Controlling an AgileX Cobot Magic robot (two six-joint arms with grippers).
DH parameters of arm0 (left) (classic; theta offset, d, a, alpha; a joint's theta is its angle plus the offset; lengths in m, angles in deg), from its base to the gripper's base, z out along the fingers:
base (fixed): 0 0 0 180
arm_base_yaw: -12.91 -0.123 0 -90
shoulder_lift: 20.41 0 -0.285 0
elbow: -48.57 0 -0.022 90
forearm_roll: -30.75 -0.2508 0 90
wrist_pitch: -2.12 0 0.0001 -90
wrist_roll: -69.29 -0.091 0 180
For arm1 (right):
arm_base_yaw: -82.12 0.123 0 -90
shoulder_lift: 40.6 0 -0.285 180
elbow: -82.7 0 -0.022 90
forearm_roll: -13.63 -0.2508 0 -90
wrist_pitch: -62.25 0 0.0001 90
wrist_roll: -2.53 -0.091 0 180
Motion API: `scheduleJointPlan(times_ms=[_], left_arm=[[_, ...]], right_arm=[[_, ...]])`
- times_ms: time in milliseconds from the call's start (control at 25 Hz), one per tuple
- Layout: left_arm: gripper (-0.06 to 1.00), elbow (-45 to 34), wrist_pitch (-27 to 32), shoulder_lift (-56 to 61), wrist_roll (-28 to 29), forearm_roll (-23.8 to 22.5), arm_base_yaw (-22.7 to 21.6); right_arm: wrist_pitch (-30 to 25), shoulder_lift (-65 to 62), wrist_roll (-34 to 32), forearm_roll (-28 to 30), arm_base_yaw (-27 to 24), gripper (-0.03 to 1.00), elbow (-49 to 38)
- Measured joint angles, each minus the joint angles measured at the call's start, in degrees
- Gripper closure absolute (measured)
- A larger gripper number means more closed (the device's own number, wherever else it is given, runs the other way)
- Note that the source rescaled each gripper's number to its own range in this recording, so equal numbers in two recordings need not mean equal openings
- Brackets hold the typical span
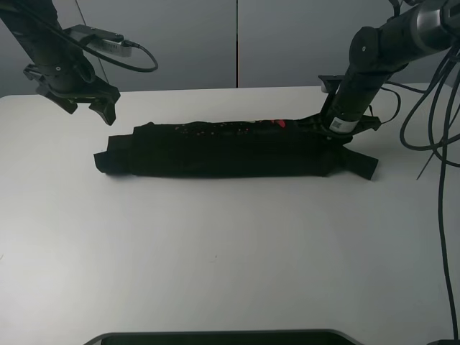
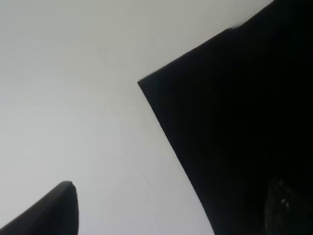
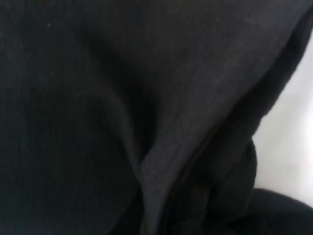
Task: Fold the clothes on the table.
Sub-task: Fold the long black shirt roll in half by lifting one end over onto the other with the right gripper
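Note:
The clothes (image 1: 215, 151), a black T-shirt, lie folded into a long narrow band across the far half of the white table (image 1: 215, 259), with a bit of red print (image 1: 280, 123) showing on top. My right gripper (image 1: 335, 138) is pressed down into the band's right end. In the right wrist view black fabric (image 3: 122, 98) fills the picture and gathers into a pinched crease. My left gripper (image 1: 90, 108) hovers open, off the table, above the band's left end. Its wrist view shows a corner of the shirt (image 2: 234, 127) and both fingertips (image 2: 54, 210).
Black cables (image 1: 431, 108) hang beside the right arm at the table's right side. A cable (image 1: 136, 61) loops off the left arm. A dark rounded object (image 1: 215, 336) lies along the table's front edge. A loose black flap (image 1: 363, 164) sticks out at the band's right end.

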Motion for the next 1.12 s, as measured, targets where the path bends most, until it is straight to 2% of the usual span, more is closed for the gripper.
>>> scheduleJointPlan(times_ms=[280,560,720,880,1120], left_arm=[[-0.05,0.0,-0.11,0.0,0.0,0.0,0.0],[-0.05,0.0,0.24,0.0,0.0,-0.14,0.0],[-0.05,0.0,0.78,0.0,0.0,-1.12,0.0],[-0.05,0.0,0.87,0.0,0.0,-1.21,0.0],[-0.05,0.0,0.87,0.0,0.0,-1.27,0.0]], right_arm=[[-8.43,-7.41,3.13,1.48,-0.14,0.86,-0.6],[-18.12,-11.55,3.36,6.35,-2.03,0.86,3.68],[-21.71,-12.94,3.36,8.16,-2.13,0.86,6.37],[-23.48,-15.62,4.69,2.74,-2.34,0.86,8.73],[-25.13,-18.95,10.14,-14.53,-2.34,0.86,11.08]])
